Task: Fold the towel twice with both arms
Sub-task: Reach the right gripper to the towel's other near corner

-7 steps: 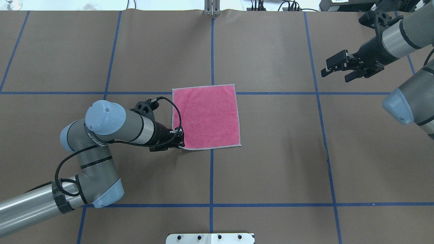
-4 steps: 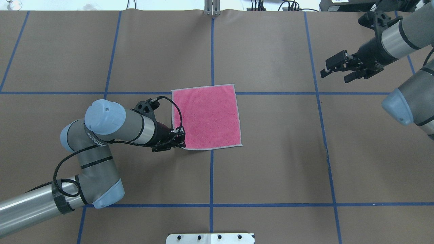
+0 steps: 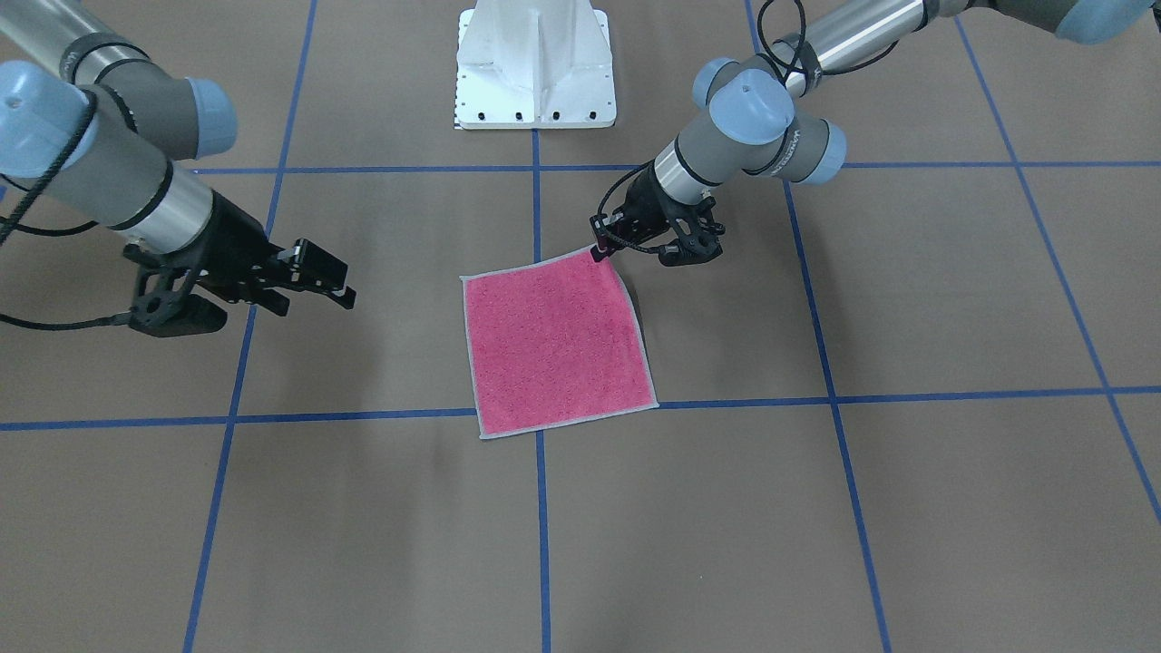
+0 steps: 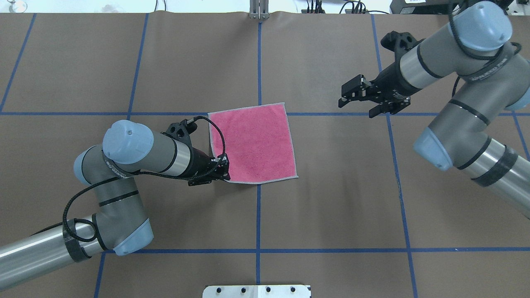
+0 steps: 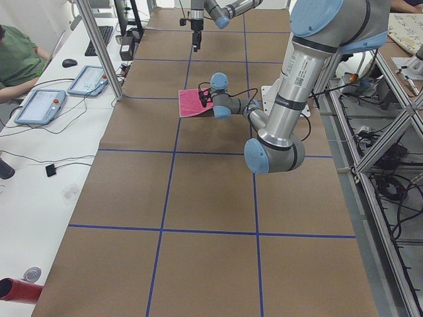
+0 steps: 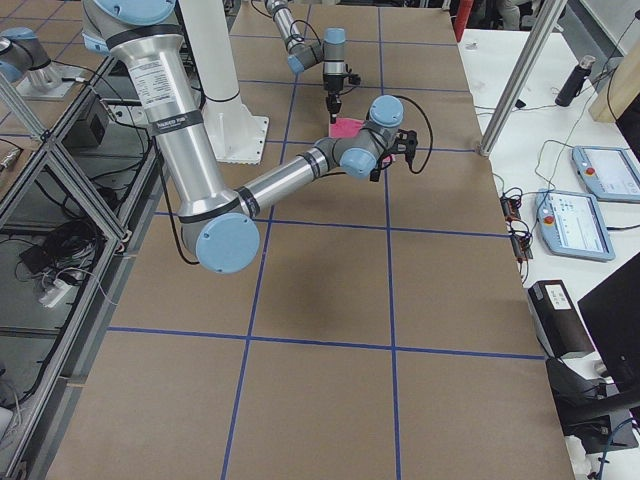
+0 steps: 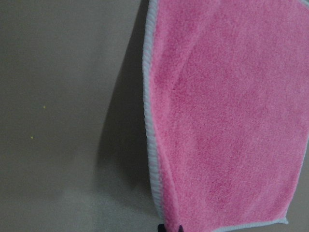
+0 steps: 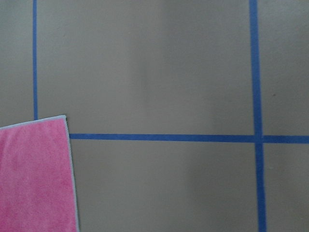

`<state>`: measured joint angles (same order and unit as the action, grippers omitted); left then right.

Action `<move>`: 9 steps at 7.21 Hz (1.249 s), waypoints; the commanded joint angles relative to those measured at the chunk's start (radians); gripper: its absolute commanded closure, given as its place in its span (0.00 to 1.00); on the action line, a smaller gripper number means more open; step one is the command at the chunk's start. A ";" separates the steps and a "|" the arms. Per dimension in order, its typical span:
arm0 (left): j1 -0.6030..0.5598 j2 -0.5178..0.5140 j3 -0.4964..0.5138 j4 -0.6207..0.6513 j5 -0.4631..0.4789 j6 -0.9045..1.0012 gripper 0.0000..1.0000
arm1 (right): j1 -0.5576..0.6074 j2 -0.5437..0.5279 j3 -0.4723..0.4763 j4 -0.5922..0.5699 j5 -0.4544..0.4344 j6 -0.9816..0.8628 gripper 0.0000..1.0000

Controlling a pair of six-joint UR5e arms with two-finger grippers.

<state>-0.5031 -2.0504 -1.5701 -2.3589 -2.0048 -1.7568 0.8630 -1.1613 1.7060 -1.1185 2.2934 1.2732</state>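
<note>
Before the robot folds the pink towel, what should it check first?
1. The towel lies spread, pink up: ok.
2. The left jaws are shut on its corner: ok.
3. The right jaws grip a corner too: not ok; open, off the towel.
4. How much cloth the left jaws hold: cannot tell.
5. The left arm and right arm are well apart: ok.

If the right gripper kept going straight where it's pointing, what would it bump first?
Probably the bare table, near the blue tape, just beside the towel. The right gripper tilts downward, so depth is hard to judge.
</note>
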 commanded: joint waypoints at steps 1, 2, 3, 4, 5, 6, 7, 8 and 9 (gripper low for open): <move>-0.005 0.001 0.001 0.001 0.000 0.000 1.00 | -0.106 0.034 0.000 0.000 -0.118 0.080 0.01; -0.015 0.001 0.005 0.003 0.001 0.000 1.00 | -0.120 0.034 -0.003 0.000 -0.129 0.078 0.01; -0.031 0.001 0.010 0.012 0.001 0.000 1.00 | -0.130 0.035 -0.006 0.011 -0.138 0.080 0.01; -0.044 0.001 0.018 0.019 0.000 0.002 1.00 | -0.143 0.037 -0.006 0.014 -0.149 0.080 0.01; -0.054 0.001 0.028 0.020 0.000 0.002 1.00 | -0.163 0.043 -0.008 0.016 -0.172 0.103 0.01; -0.054 0.001 0.028 0.020 0.000 0.002 1.00 | -0.191 0.073 -0.032 0.022 -0.202 0.150 0.01; -0.054 0.001 0.028 0.020 0.000 0.002 1.00 | -0.217 0.080 -0.061 0.066 -0.242 0.203 0.01; -0.054 0.001 0.028 0.020 0.000 0.002 1.00 | -0.231 0.080 -0.086 0.115 -0.252 0.251 0.02; -0.054 -0.001 0.028 0.020 -0.002 0.002 1.00 | -0.248 0.087 -0.100 0.130 -0.267 0.309 0.02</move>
<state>-0.5564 -2.0497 -1.5420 -2.3394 -2.0053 -1.7549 0.6375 -1.0817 1.6297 -1.0224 2.0478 1.5136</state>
